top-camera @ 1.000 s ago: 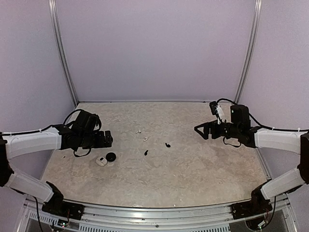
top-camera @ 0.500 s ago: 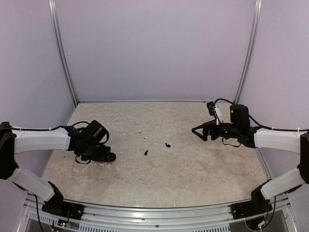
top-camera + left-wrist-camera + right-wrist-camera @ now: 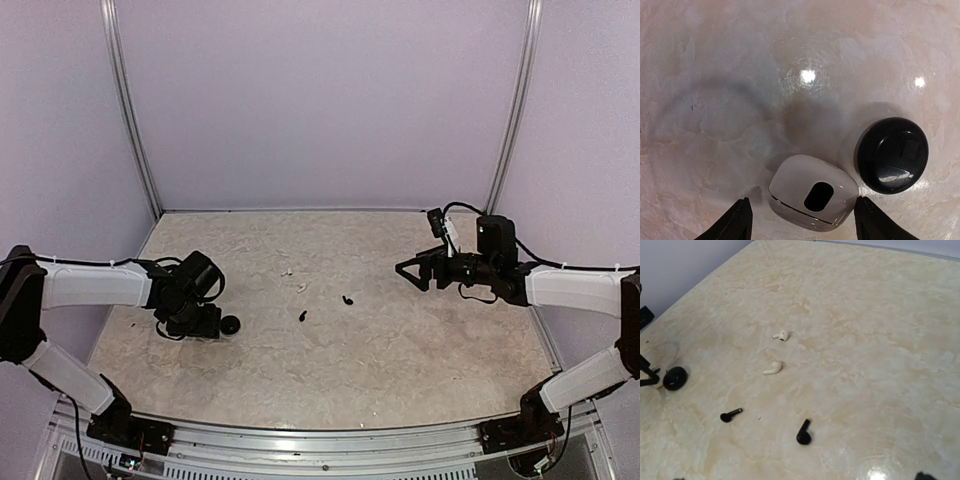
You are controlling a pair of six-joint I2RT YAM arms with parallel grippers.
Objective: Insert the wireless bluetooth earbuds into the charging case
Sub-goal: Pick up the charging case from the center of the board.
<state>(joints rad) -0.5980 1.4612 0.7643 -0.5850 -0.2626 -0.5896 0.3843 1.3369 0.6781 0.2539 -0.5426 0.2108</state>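
We see the left pincer (image 3: 804,224) lowered over a small white rounded plastic charging case (image 3: 812,195) with a dark oval mark on its upper face, which lies closed on the pale marbled counter (image 3: 715,100). The pincer stands open, one finger on each side of the case. On one side bare counter shows between finger and case. On the other the fingertip sits right at the case's edge, and we cannot tell whether it touches. Just beside the white case, and outside the fingers, lies a round glossy black charging case (image 3: 891,155), also closed. None of the earbuds is within reach of this pincer. From the right wrist view we find them scattered in the middle of the counter: a tiny white stemmed earbud (image 3: 781,335), a second white earbud (image 3: 772,368) near it, then a black stemmed earbud (image 3: 730,415) and a second black earbud (image 3: 803,432) closer to the camera. All four lie loose on the bare surface, apart from one another and well apart from both cases. In the top view the four earbuds lie between the two arms, to the right of the left pincer and its cases. The right pincer (image 3: 408,272) hovers above the far right part of the counter, fingers spread wide and gripping nothing, with the earbuds well apart from it too.
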